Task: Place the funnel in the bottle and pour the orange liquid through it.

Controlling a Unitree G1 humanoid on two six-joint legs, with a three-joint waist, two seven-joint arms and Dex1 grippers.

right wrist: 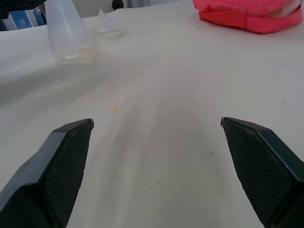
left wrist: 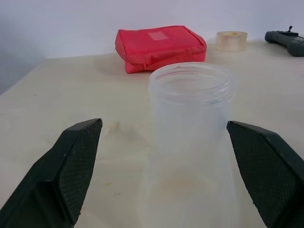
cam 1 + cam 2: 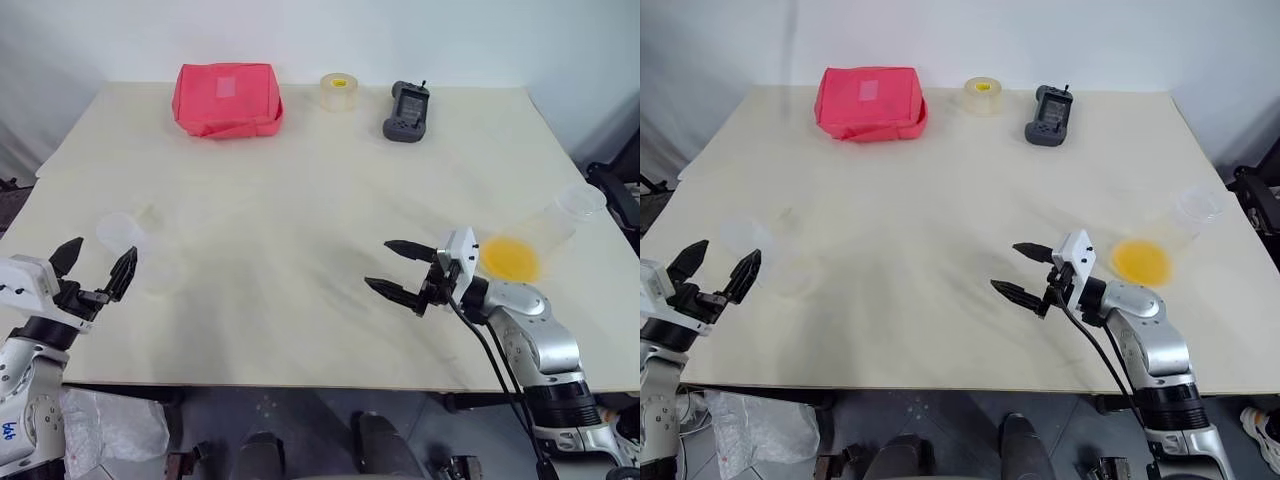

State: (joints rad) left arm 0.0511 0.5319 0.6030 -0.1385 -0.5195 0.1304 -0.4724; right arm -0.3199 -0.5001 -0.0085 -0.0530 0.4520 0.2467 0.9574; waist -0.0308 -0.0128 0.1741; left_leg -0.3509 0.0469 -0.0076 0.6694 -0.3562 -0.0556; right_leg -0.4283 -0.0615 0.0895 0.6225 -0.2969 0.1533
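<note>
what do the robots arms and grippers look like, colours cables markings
Both arms are silver-grey metal with black joint rings. Each ends in a white block carrying two black, pointed fingers with a woven carbon-like texture: the left gripper and the right gripper. Black cables run along the right arm. The left arm carries small blue handwritten marks near its base.

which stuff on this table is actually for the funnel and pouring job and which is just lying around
For the job:
bottle, in front of the open left gripper
funnel, beside the bottle
cup with orange liquid, near the open right gripper

Lying about:
red pouch
tape roll
black handheld device
</note>
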